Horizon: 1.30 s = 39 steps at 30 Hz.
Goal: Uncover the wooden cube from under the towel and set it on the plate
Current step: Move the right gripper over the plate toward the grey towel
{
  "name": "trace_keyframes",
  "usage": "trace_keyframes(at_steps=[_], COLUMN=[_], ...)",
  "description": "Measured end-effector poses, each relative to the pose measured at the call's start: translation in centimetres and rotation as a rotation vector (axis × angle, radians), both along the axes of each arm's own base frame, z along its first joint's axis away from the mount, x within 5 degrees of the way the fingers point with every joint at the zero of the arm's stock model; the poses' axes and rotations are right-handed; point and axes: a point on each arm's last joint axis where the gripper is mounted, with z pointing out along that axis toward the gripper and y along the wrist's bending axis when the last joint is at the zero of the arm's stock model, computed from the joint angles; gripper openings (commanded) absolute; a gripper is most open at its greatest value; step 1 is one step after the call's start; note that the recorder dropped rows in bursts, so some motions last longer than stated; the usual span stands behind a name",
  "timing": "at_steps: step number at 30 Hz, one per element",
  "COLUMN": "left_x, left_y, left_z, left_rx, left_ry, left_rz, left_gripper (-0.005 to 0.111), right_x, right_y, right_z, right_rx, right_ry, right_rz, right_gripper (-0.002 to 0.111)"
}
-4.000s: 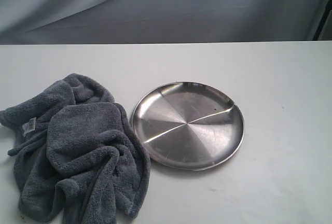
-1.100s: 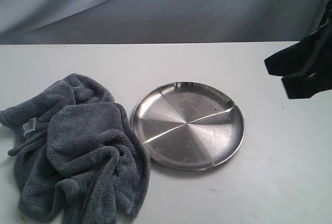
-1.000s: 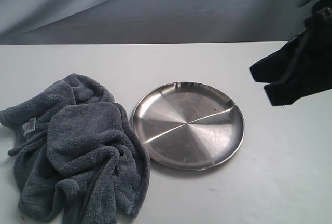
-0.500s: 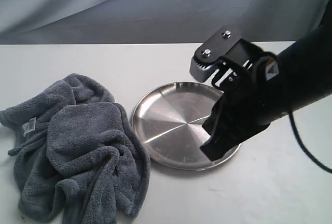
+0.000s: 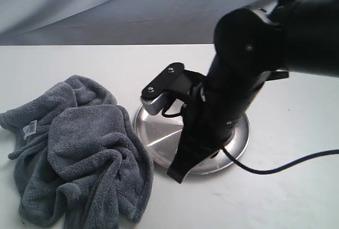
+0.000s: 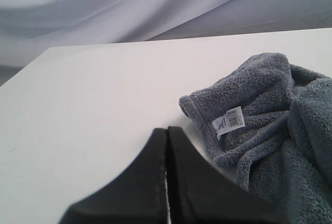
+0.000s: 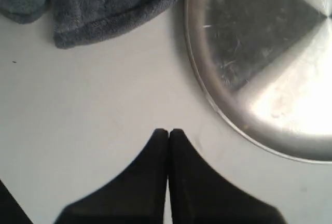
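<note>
While both your jaws sit shut, empty, shiny round steel plate (image 7: pixel 249 37) just beside the right pair, fluffy grey towel (image 6: pixel 264 86) near the left.

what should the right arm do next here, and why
Probably move across to the towel and open its fingers on the way: they are shut over bare table beside the plate, and the towel lies heaped with no cube showing.

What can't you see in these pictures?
- Cube: not visible in any view; presumably the towel covers it.
- Plate: the right arm hides much of it in the exterior view; the right wrist view's edge cuts it off.
- Towel: cut off by the left wrist view's edge.
</note>
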Motion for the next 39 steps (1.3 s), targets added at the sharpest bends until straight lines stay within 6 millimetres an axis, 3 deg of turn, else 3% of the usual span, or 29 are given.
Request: trace_keyframes(at_steps=[11, 21, 32, 39], left_x=[0.0, 0.0, 0.0, 0.0], left_y=[0.0, 0.0, 0.0, 0.0], left_z=[0.0, 0.0, 0.0, 0.0], left_rx=[0.0, 0.0, 0.0, 0.0], left_ry=[0.0, 0.0, 0.0, 0.0], left_rz=[0.0, 0.0, 0.0, 0.0], left_gripper=[0.0, 0.0, 0.0, 0.0], right_x=[-1.0, 0.5, 2.8, 4.3], right_y=[7.6, 13.8, 17.4, 17.4], right_z=[-0.9, 1.0, 3.4, 3.5], right_rx=[-0.102, 0.088, 0.226, 0.182], right_ry=[0.072, 0.07, -0.038, -0.14], right_rz=[0.135, 0.146, 0.169, 0.14], right_gripper=[0.0, 0.0, 0.0, 0.0])
